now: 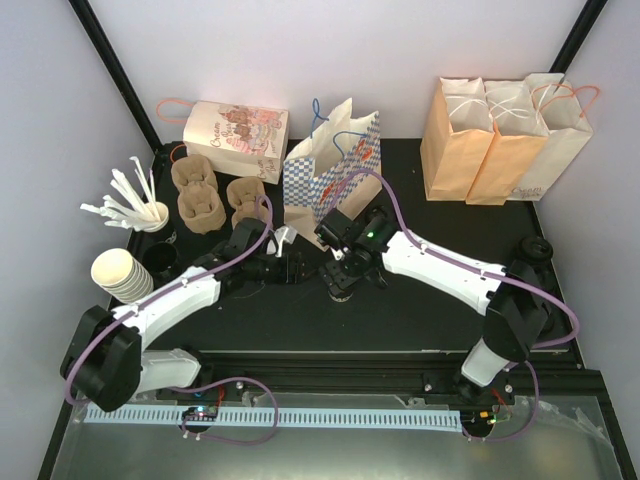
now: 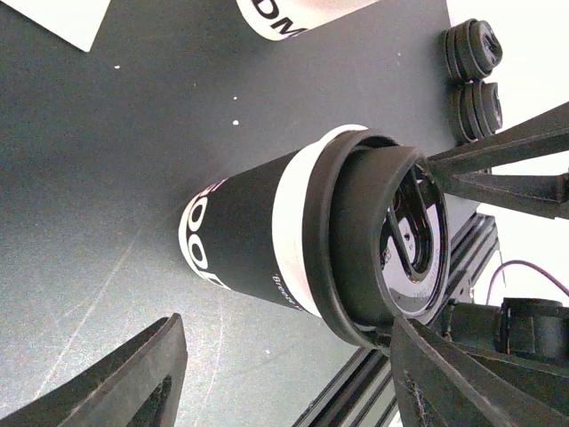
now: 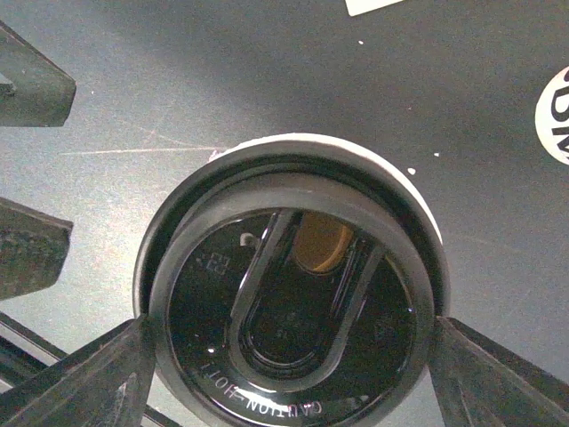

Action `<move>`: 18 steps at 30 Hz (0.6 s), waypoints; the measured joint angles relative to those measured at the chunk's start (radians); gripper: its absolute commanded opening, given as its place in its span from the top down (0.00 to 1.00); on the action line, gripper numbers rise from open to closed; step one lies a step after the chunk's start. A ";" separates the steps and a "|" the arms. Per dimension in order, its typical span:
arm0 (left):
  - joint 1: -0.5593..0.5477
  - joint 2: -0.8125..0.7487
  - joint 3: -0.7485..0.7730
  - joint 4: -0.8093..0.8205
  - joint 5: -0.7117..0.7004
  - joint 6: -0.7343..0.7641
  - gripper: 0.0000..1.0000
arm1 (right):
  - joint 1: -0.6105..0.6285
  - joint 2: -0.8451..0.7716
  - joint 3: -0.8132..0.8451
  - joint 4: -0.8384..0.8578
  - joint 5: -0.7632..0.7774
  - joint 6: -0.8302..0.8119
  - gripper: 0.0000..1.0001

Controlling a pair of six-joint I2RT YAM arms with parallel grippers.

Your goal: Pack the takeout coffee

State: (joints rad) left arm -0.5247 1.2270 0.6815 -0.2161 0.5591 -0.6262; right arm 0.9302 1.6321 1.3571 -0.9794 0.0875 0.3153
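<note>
Cup, lidded, stands mid-frame on your counter, unpacked; right tool straddles it, jaws wide, gripping nothing yet.

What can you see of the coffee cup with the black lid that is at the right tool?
The coffee cup is paper, with a black printed band, white lettering and a white rim. Its glossy black plastic lid reads CAUTION HOT and seems pressed on. It stands upright on the dark table. The fingers of the right tool flank the lid; contact is unclear.
</note>
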 measured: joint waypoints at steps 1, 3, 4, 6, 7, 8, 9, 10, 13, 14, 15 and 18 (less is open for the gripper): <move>0.000 0.006 0.000 0.005 0.006 0.000 0.35 | 0.000 0.003 0.000 -0.001 0.001 -0.001 0.07; 0.000 0.013 0.000 0.011 0.013 -0.002 0.35 | 0.000 0.004 0.000 -0.002 0.005 -0.002 0.00; 0.000 0.015 0.000 0.013 0.016 -0.002 0.34 | 0.000 0.003 0.000 -0.002 0.006 -0.003 0.00; 0.000 0.018 0.000 0.018 0.019 -0.003 0.34 | 0.000 0.001 0.000 -0.006 0.009 -0.006 0.00; 0.000 0.018 0.000 0.020 0.020 -0.003 0.34 | 0.000 -0.002 0.000 -0.010 0.011 -0.007 0.00; 0.000 0.018 0.000 0.023 0.021 -0.003 0.34 | 0.000 -0.006 0.003 -0.016 0.013 -0.008 0.00; 0.000 0.018 0.000 0.026 0.022 -0.003 0.35 | 0.000 -0.011 0.008 -0.020 0.016 -0.008 0.00; 0.000 0.018 0.000 0.028 0.022 -0.003 0.35 | 0.000 -0.017 0.014 -0.025 0.019 -0.008 0.00; 0.000 0.019 0.000 0.033 0.026 -0.004 0.36 | 0.000 -0.052 0.026 -0.020 0.023 -0.007 0.00; 0.000 0.019 0.000 0.034 0.027 -0.004 0.37 | -0.003 -0.068 0.026 -0.014 0.016 -0.006 0.00; 0.000 0.022 0.000 0.038 0.030 -0.005 0.38 | -0.011 -0.091 0.018 0.009 -0.004 -0.006 0.00; 0.000 0.037 -0.001 0.048 0.037 -0.008 0.41 | -0.080 -0.191 -0.070 0.131 -0.156 0.000 0.00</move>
State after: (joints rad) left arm -0.5247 1.2636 0.6807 -0.1677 0.5961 -0.6342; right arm 0.8505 1.4414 1.2873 -0.8486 -0.0685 0.3149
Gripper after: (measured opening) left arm 0.616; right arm 0.999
